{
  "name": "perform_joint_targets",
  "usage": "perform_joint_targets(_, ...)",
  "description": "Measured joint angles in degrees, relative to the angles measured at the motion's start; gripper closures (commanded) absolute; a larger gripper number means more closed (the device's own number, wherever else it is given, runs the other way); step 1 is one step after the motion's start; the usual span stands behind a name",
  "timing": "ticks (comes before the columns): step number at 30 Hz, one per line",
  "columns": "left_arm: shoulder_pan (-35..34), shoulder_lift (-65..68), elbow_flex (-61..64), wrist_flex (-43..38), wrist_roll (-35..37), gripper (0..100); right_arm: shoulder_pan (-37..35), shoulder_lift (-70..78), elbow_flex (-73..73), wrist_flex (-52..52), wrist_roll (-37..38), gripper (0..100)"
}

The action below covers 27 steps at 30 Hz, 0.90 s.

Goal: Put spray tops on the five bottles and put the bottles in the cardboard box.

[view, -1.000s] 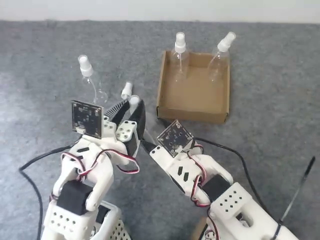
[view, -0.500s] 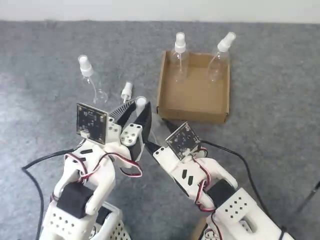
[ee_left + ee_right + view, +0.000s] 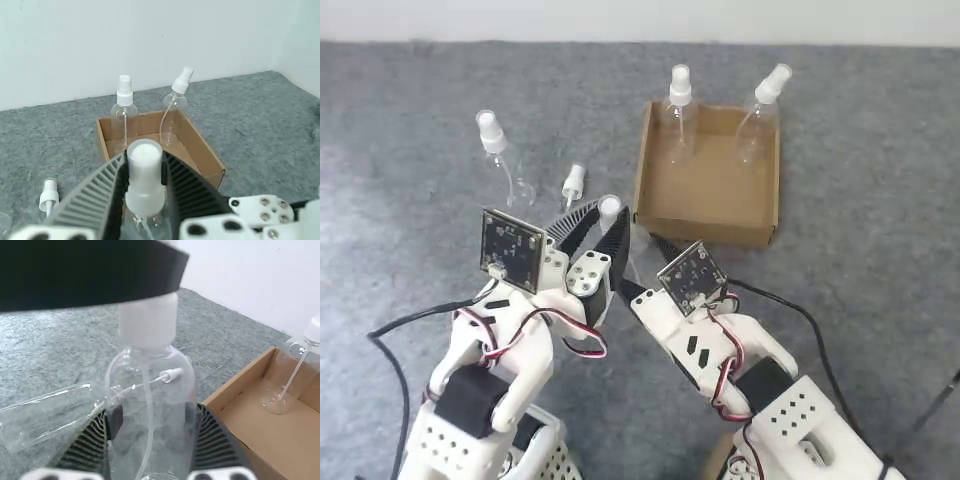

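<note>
My left gripper (image 3: 144,161) is shut on a white spray top (image 3: 145,175), holding it on the neck of a clear bottle (image 3: 150,385). My right gripper (image 3: 151,437) is shut on that bottle's body and keeps it upright. From above, the left gripper (image 3: 604,216) and spray top (image 3: 610,206) sit just left of the cardboard box (image 3: 705,232), with the right gripper (image 3: 642,268) below them. Two capped bottles (image 3: 678,120) (image 3: 760,118) stand in the box. Another capped bottle (image 3: 498,155) stands on the carpet at the left.
A loose spray top (image 3: 573,183) lies on the grey carpet between the standing bottle and the box. A clear bottle (image 3: 45,412) lies on its side beside the held one. The box's near half (image 3: 200,155) holds nothing.
Both arms have shifted a little to the right, toward the box's near left corner, carrying the bottle and spray top together. Everything else stayed still.
</note>
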Motion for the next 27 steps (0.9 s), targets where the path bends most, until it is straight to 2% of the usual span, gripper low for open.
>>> perform_joint_targets(5,0.2,0.1,-0.3,0.4,-2.6,80,0.4,-1.6,-0.4,-0.3,-0.4,99.3)
perform_joint_targets(17,0.3,0.0,0.5,1.1,-3.4,77,1.0,-2.7,-0.5,-0.3,-0.4,99.3)
perform_joint_targets(27,-2.8,-17.3,1.8,8.0,-4.6,77,9.1,-3.9,-3.1,0.3,-0.4,99.4)
